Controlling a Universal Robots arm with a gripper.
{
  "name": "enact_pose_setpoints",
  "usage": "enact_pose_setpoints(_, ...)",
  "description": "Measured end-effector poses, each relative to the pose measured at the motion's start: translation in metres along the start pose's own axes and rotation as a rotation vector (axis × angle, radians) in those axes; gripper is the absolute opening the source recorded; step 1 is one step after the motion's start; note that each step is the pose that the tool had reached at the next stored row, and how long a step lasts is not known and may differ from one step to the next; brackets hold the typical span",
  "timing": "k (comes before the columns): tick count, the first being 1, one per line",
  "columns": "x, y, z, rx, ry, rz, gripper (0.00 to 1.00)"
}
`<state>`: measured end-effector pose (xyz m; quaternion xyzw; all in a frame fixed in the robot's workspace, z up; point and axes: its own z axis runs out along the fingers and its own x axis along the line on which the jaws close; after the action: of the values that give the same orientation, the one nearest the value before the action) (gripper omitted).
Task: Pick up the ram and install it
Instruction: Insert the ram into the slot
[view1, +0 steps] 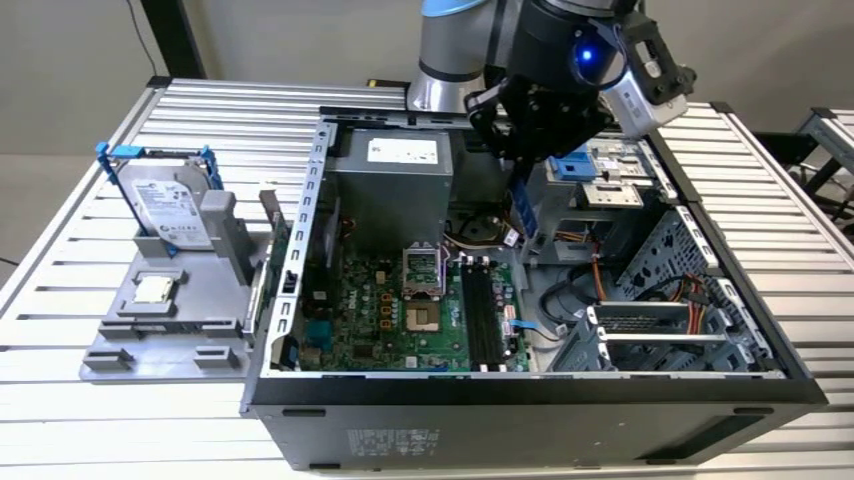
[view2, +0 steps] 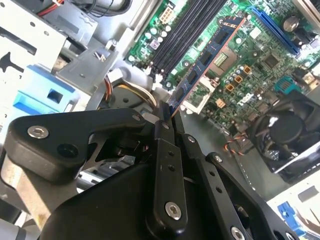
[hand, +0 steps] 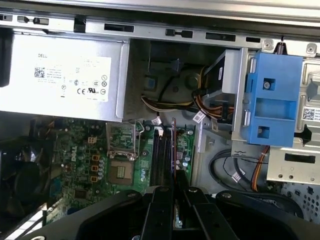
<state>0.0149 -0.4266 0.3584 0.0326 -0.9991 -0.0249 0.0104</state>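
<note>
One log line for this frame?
gripper: shut on ram | ram: held over motherboard, near memory slots | install: not seated

The place reads as a robotics lab or assembly test cell. An open computer case (view1: 534, 400) lies on a slatted metal counter (view1: 747, 170) with its motherboard (view1: 387, 320) exposed. Just beside the case stands a grey parts fixture (view1: 147, 335) holding a hard drive (view1: 167, 205). Above the case hangs an industrial robot arm (view1: 454, 50), its pincer (view2: 166, 114) clamping the ram (view2: 205, 60).
</note>
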Motion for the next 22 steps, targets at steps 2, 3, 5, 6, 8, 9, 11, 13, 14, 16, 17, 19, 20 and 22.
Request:
enact_pose_setpoints(2, -0.0015, -0.0015, 0.0035, -0.0012, -0.0003, 0.003, 0.0)
enact_pose_setpoints(3, -0.0022, -0.0024, 0.0052, -0.0023, -0.0004, 0.004, 0.0)
enact_pose_setpoints(5, -0.0044, -0.0035, 0.0087, -0.0061, -0.0007, 0.007, 0.0)
enact_pose_setpoints(6, -0.0054, -0.0041, 0.0105, -0.0081, -0.0009, 0.008, 0.0)
enact_pose_setpoints(8, -0.0075, -0.0051, 0.014, -0.0121, -0.0013, 0.012, 0.0)
enact_pose_setpoints(9, -0.0085, -0.0055, 0.0158, -0.0141, -0.0016, 0.014, 0.0)
enact_pose_setpoints(11, -0.0106, -0.0061, 0.0193, -0.0177, -0.002, 0.017, 0.0)
enact_pose_setpoints(13, -0.0117, -0.0066, 0.0228, -0.0196, -0.0023, 0.021, 0.0)
enact_pose_setpoints(14, -0.0122, -0.0067, 0.0241, -0.0196, -0.0023, 0.022, 0.0)
enact_pose_setpoints(16, -0.0122, -0.0067, 0.0249, -0.0195, -0.0023, 0.022, 0.0)
enact_pose_setpoints(17, -0.0122, -0.0067, 0.0249, -0.0195, -0.0024, 0.022, 0.0)
enact_pose_setpoints(19, -0.0122, -0.0067, 0.0249, -0.0194, -0.0023, 0.022, 0.0)
enact_pose_setpoints(20, -0.0123, -0.0067, 0.025, -0.0201, -0.0025, 0.022, 0.0)
enact_pose_setpoints(22, -0.0122, -0.0067, 0.0251, -0.0203, -0.0025, 0.022, 0.0)
